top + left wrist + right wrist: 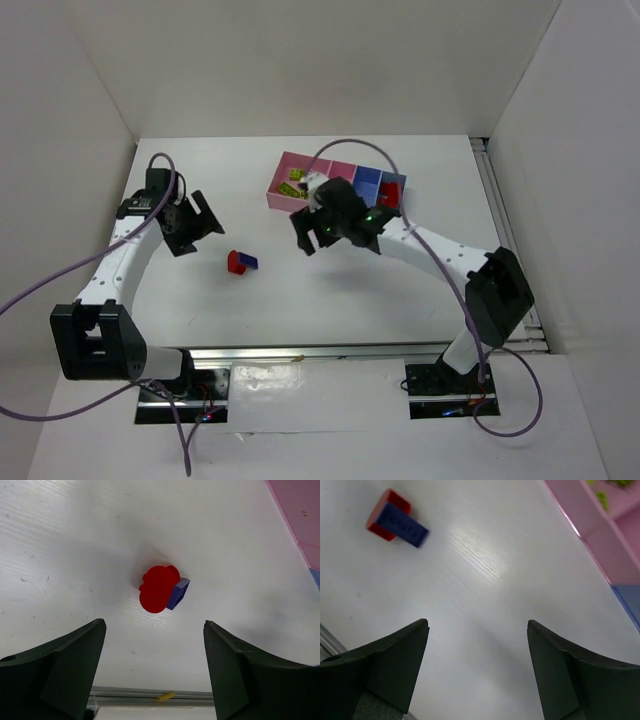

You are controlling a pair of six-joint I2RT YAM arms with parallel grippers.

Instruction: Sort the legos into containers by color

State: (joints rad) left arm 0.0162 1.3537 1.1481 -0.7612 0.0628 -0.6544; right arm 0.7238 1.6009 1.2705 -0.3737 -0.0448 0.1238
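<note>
A red lego (236,262) with a dark blue lego (251,263) joined to it lies on the white table. The pair shows in the left wrist view, red lego (157,588) and blue lego (178,594), and in the right wrist view, blue lego (401,525) on the red lego (390,506). My left gripper (205,226) is open and empty, left of the pair. My right gripper (305,232) is open and empty, right of the pair, in front of the containers (283,172). Lime-green legos (293,184) lie in the large pink bin. A red lego (391,192) lies in a blue compartment.
The row of bins stands at the back centre; its pink wall shows in the right wrist view (592,527) and in the left wrist view (300,515). A metal rail (150,696) runs along the table's near edge, with a small yellow scrap (166,696) on it.
</note>
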